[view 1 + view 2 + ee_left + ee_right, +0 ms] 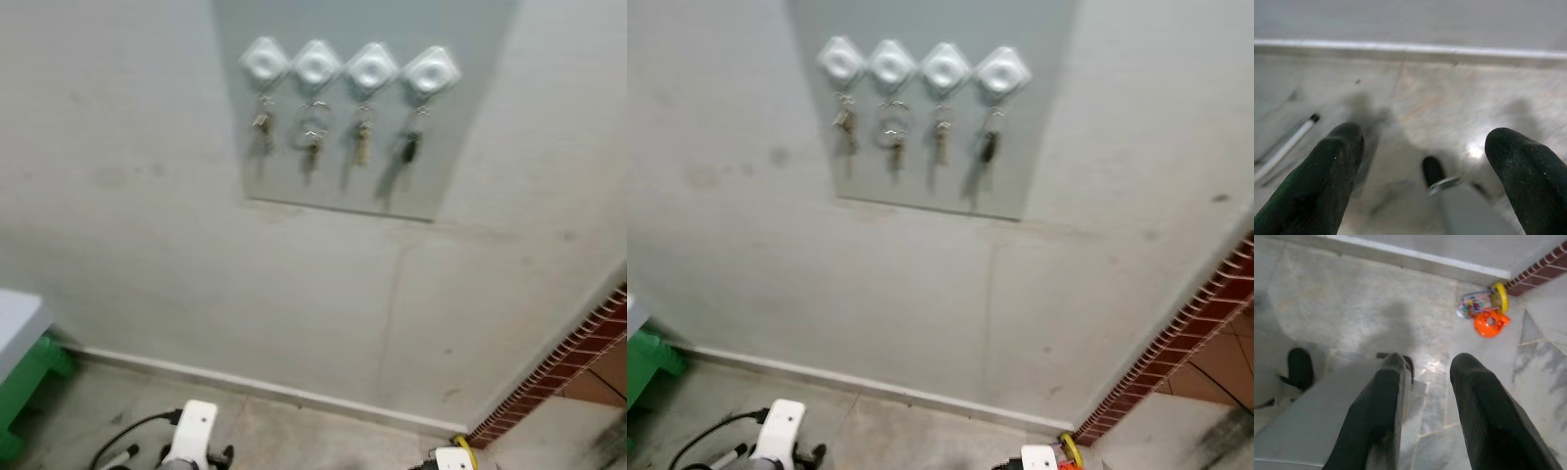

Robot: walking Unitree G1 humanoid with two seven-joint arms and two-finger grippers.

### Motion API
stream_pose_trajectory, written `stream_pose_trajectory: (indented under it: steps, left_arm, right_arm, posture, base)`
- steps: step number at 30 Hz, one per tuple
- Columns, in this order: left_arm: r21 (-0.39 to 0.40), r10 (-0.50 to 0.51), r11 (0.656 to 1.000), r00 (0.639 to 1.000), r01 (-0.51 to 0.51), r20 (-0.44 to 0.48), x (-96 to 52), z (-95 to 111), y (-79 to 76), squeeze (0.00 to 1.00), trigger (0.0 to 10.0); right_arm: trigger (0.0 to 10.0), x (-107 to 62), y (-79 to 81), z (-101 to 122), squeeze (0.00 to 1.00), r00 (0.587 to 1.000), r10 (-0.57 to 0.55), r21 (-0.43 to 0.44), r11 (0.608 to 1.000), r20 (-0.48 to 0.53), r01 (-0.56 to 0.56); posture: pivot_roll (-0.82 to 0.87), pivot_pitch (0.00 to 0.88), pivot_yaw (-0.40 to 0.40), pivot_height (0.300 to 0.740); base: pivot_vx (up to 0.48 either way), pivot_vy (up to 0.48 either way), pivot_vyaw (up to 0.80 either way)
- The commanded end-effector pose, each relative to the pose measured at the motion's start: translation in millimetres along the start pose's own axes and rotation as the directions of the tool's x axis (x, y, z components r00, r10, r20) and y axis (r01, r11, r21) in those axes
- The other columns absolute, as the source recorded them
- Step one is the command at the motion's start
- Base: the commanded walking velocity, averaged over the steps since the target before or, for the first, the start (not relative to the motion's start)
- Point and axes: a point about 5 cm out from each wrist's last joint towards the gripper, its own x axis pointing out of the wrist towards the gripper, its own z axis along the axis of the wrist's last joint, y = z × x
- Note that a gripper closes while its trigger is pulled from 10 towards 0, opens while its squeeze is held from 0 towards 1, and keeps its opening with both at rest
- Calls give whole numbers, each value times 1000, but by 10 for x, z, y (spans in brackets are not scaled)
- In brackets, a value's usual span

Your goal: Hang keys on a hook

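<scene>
Four hooks each carry keys on the wall. Both arms hang low; left end effector wide open, right end effector slightly open, both empty, over floor near toys.

keys: blurry and too small to count | green stool: cut off by the picture's edge | left claw: fingers cut off at the bottom | orange toy: too blurry to tell what it is
</scene>
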Motion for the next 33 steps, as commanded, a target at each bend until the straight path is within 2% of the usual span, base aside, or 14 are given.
stream_pose_trajectory:
  steps: [1,4,25,33]
  left_arm:
    - [2,-9,1000,1000,9,-13,-6,-41,-19,0,10000]
    - [5,-8,1000,1000,8,-14,-7,-46,-15,0,10000]
    - [-54,12,998,1000,-13,-3,-2,-12,12,0,10000]
    - [-46,13,999,1000,-13,-3,-1,-8,12,0,10000]
  right_arm:
    - [10000,-15,36,-86,0,999,13,7,1000,-34,-13]
    - [10000,-17,35,-97,0,999,13,9,1000,-37,-12]
    - [10000,-20,13,-104,0,999,5,19,1000,-41,-4]
    - [10000,-21,14,-111,0,999,4,24,1000,-43,-3]
  posture:
    - [-70,0,54,740]
    - [-71,0,55,740]
    - [-73,0,54,740]
    - [-74,0,57,740]
  base:
    - [0,-270,0]
    - [0,-250,0]
    - [0,0,0]
    - [0,0,0]
